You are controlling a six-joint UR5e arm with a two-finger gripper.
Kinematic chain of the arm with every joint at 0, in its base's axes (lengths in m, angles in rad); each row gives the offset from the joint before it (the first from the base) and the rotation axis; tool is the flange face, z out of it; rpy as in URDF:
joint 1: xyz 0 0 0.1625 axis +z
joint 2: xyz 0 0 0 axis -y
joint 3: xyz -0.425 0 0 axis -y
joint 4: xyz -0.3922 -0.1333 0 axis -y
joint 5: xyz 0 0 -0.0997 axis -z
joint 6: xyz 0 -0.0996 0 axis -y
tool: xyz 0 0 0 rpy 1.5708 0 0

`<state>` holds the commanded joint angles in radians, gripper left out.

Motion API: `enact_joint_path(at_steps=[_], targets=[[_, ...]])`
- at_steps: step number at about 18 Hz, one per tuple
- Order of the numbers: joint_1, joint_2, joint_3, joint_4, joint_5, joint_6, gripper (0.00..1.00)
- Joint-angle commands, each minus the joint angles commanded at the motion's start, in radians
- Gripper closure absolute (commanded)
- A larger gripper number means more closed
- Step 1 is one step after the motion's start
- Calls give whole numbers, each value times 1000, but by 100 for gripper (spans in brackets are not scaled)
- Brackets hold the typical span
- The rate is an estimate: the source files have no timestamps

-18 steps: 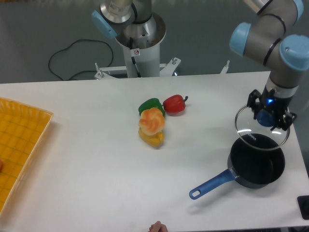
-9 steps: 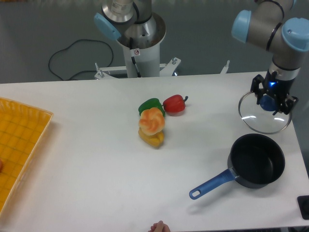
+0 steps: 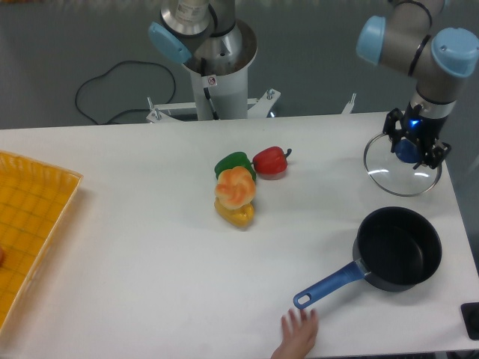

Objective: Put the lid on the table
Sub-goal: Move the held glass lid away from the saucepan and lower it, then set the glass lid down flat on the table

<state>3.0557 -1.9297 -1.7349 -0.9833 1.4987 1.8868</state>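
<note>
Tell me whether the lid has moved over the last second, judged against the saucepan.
Yes. The lid, held by the gripper at its blue knob, was overlapping the black saucepan and has moved toward the table's far edge; it is now clear of the pan's rim.

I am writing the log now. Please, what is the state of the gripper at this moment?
Gripper: closed on the blue knob of the lid, holding it over the far right part of the table.

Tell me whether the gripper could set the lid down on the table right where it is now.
Probably yes. The gripper holds the lid by its knob over bare table, behind the saucepan and right of the peppers; nothing shows beneath it.
</note>
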Motion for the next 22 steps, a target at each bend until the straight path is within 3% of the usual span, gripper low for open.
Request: enact_joint_path(at_steps=[7, 11, 22], targets=[[0, -3, -29, 26, -2, 15, 33], [0, -18, -60, 90, -2, 18, 33], [-20, -66, -63, 144, -2, 18, 34]])
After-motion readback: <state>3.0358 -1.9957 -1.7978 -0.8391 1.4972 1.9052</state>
